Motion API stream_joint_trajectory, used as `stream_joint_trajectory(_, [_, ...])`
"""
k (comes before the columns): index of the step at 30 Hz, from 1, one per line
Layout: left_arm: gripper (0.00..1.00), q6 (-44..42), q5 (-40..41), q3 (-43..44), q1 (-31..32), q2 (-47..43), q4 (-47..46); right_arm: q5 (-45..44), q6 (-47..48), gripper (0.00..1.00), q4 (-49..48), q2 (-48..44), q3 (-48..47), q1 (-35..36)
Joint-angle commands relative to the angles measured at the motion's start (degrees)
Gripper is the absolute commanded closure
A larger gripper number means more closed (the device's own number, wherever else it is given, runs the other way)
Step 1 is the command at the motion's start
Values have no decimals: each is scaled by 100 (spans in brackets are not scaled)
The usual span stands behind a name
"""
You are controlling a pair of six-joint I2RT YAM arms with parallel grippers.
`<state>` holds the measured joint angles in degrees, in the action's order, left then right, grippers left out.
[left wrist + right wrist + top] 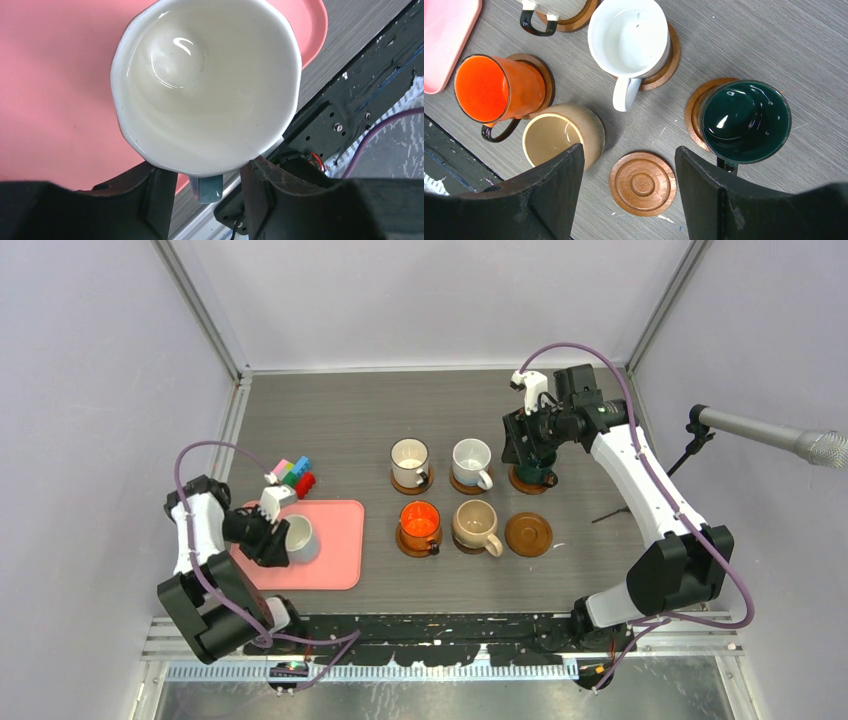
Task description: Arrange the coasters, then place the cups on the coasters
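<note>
A light blue cup [300, 536], white inside [210, 85], stands on the pink tray [335, 560]. My left gripper [278, 540] is part open around its handle [209, 189], fingertips hidden under the rim. Four cups sit on coasters in two rows: white [409, 460], white [471, 460], orange [420, 523], tan [476, 524]. The dark green cup [744, 122] rests on a coaster [696, 107] at back right. One coaster [642, 183] lies bare in front of it. My right gripper [629, 149] hangs open above that corner, holding nothing.
Colourful toy blocks [296, 474] lie behind the tray's far corner. A grey microphone [770, 435] juts in from the right wall. Frame posts and walls close the table's back and sides. A black rail [350, 100] runs along the near edge.
</note>
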<state>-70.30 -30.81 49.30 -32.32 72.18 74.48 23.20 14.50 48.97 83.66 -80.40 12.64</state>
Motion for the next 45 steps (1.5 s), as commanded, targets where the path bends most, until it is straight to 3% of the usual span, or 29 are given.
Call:
stream_joint_trajectory(1, [52,876,-99,-52,425,104,-888,-18,2,29,-44,-52,-105,22])
stream_joint_trajectory(15, [55,2257,116,-110,1623,142,-1656,-42,1,29,-39,-34,-127,27])
stream_joint_trajectory(19, [48,2184,241,-97,1686,-72,-1442,-35,-11,29,-42,-73,-85,27])
stream_joint_trajectory(24, [31,1839,611,227,1687,-160,-596,5,0,29,10,-104,-55,27])
stream_joint_trajectory(31, [28,1531,986,532,1616,-564,-190,41,-7,29,13,-112,-9,19])
stream_joint_trajectory(36, [38,1367,1870,549,1503,-642,-787,56,34,29,45,-122,14,27])
stream_joint_trajectory(45, [57,1636,1317,392,1419,-470,-1500,93,-1,28,38,-70,33,23])
